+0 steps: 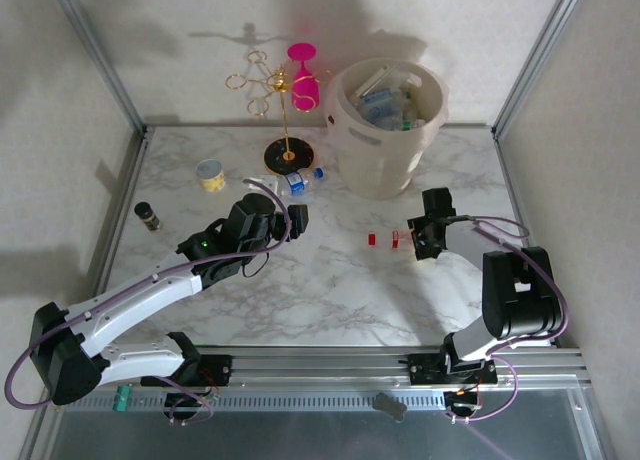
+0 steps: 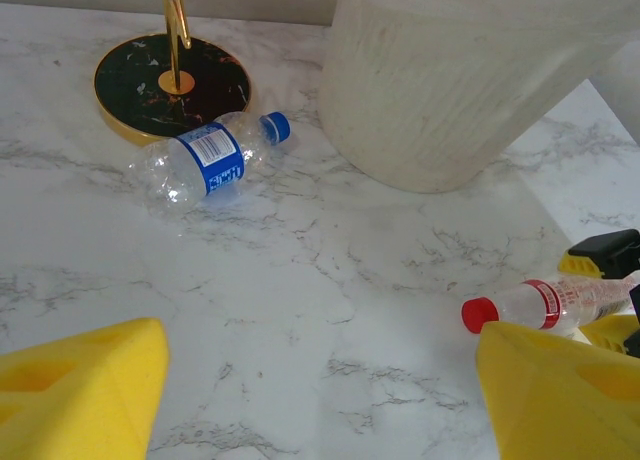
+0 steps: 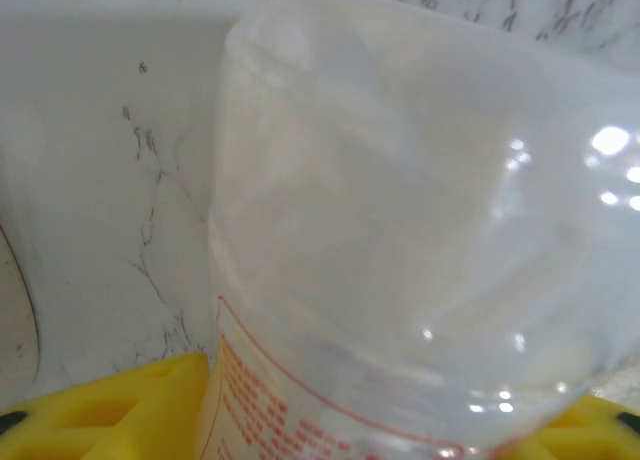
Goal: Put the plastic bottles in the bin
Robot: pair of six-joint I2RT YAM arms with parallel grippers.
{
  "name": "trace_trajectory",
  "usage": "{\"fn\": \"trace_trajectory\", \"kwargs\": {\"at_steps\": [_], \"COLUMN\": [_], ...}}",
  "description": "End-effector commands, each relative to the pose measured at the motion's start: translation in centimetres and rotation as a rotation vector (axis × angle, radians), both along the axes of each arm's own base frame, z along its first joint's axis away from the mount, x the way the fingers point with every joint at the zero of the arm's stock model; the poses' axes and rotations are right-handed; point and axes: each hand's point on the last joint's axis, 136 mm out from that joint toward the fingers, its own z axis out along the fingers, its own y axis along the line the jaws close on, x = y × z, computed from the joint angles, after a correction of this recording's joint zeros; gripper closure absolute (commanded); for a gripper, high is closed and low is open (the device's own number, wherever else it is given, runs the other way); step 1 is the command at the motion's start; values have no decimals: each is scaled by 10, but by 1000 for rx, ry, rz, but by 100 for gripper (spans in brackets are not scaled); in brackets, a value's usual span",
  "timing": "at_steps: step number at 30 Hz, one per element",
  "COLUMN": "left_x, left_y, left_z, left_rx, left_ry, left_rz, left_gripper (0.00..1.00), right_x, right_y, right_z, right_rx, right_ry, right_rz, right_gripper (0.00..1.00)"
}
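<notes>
A clear bottle with a blue cap and blue label (image 1: 300,181) (image 2: 205,165) lies on its side on the marble table, by the black base of the gold stand. Just short of it, my left gripper (image 1: 291,220) (image 2: 320,405) hangs open with bare table between its yellow fingers (image 2: 85,390). A second clear bottle with a red cap and red print (image 1: 385,239) (image 2: 535,305) (image 3: 400,230) lies right of centre. My right gripper (image 1: 420,242) (image 3: 380,430) is closing on its body, with a yellow pad on either side of it. The cream bin (image 1: 385,130) (image 2: 470,80) stands at the back and holds several bottles.
A gold stand on a black round base (image 1: 287,156) (image 2: 170,85) carries a pink glass (image 1: 303,75), left of the bin. A yellow-and-white tub (image 1: 210,174) and a small dark vial (image 1: 147,215) stand at the far left. Metal frame posts border the table.
</notes>
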Motion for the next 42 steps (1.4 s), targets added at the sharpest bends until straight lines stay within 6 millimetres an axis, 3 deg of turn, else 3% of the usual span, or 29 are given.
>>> {"fn": "trace_trajectory", "kwargs": {"at_steps": [1, 9, 15, 20, 26, 34, 37, 42], "left_x": [4, 3, 1, -3, -9, -19, -20, -20], "left_y": [5, 6, 7, 6, 7, 14, 14, 11], "left_z": [10, 19, 30, 48, 74, 108, 113, 108], "left_rx": [10, -8, -24, -47, -82, -113, -113, -114], "left_ry": [-19, -30, -49, -79, -135, -235, -251, -240], "left_rz": [16, 17, 12, -13, -43, -68, -75, -88], "left_gripper": [20, 20, 21, 20, 21, 21, 21, 21], "right_x": [-4, -6, -7, -1, 14, 28, 41, 73], "right_y": [-8, -12, -15, -9, 8, 14, 15, 12], "right_z": [-1, 24, 58, 99, 174, 306, 347, 396], "right_rx": [-35, -46, -80, -131, -167, -324, -375, -417], "right_ry": [15, -40, -126, -249, -505, -880, -956, -1041], "right_rz": [-1, 5, 35, 144, 298, 426, 430, 403], "right_gripper": [46, 53, 53, 53, 60, 61, 61, 61]}}
